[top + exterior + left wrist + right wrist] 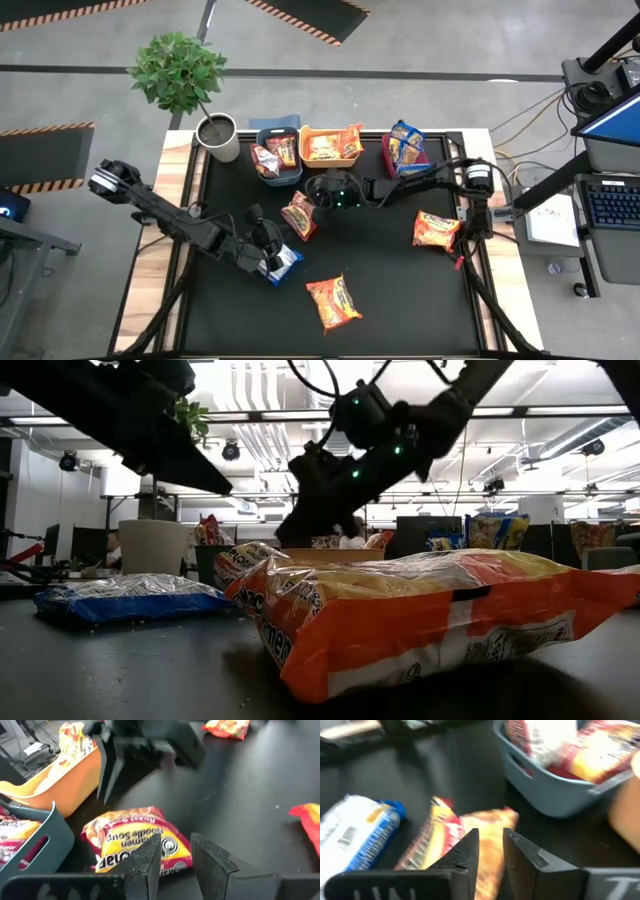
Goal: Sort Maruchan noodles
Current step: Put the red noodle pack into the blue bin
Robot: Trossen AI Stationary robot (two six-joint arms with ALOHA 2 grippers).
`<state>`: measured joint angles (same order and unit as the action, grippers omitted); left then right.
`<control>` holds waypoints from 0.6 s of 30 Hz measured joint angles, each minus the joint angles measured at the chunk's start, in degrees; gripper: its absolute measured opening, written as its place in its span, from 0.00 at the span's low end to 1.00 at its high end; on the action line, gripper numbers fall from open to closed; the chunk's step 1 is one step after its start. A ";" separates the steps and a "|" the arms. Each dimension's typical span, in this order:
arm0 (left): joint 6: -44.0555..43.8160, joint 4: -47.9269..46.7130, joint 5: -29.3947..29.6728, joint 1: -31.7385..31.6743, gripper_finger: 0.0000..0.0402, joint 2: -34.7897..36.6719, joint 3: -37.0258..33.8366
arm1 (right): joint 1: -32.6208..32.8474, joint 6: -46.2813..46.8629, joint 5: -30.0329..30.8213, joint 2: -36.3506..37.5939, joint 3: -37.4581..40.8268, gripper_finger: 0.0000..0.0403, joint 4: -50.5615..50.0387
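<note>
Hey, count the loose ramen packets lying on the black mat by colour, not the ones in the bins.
Orange crinkly plastic ramen packets: 2
Dark red crinkly plastic ramen packet: 1
Blue crinkly plastic ramen packet: 1
Total: 4

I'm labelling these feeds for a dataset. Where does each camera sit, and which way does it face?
High: overhead, straight down; both arms, three bins.
Low: table height, level across; orange packet close, arms above.
Left wrist: past the left tool at the dark red packet.
Right wrist: past the right tool at that packet.
Shared: both wrists see it.
</note>
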<state>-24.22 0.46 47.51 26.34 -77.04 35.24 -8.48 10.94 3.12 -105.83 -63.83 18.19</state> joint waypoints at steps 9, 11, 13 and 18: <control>-0.56 0.00 -0.04 0.00 0.22 0.29 0.01 | 1.48 0.11 -0.25 -6.48 0.22 0.07 2.45; -0.62 -0.03 -0.04 0.00 0.22 0.29 0.01 | 1.99 1.35 -0.48 -6.79 -0.01 0.06 -1.28; -1.45 -0.01 -0.04 0.00 0.22 0.29 0.01 | 2.47 1.92 -0.52 -6.43 -0.61 0.04 -5.00; -2.98 0.26 -0.05 -0.10 0.22 0.29 0.01 | 3.76 5.13 -0.26 -3.01 -0.63 0.03 -13.99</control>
<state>-27.19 0.72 47.45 26.24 -76.75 35.24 -4.72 16.07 2.85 -108.83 -64.46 4.21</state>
